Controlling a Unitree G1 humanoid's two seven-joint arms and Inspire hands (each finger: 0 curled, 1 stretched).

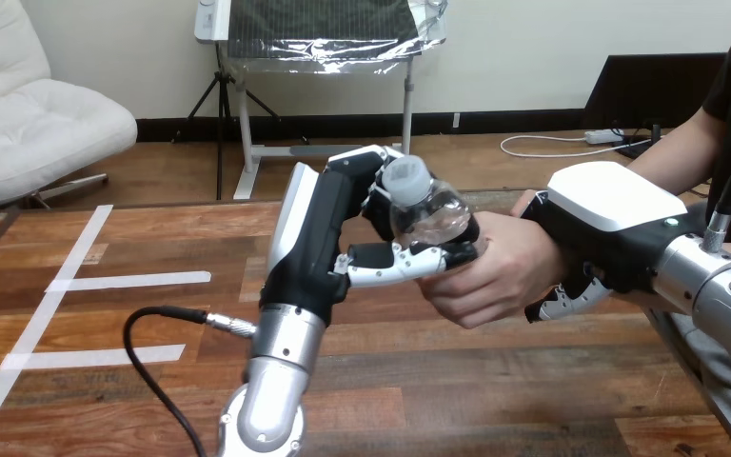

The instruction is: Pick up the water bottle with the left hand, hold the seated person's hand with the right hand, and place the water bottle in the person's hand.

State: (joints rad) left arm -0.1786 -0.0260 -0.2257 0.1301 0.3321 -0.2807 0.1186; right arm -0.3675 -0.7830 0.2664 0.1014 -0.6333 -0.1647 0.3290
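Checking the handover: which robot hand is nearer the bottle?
Left. The left hand grips the bottle; the right hand is off to the bottle's right, beyond the person's hand.

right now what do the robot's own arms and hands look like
Both forearms are silver cylinders. The left hand and right hand are black with white shells and black-and-white jointed fingers. A black cable loops from a metal plug at the left wrist.
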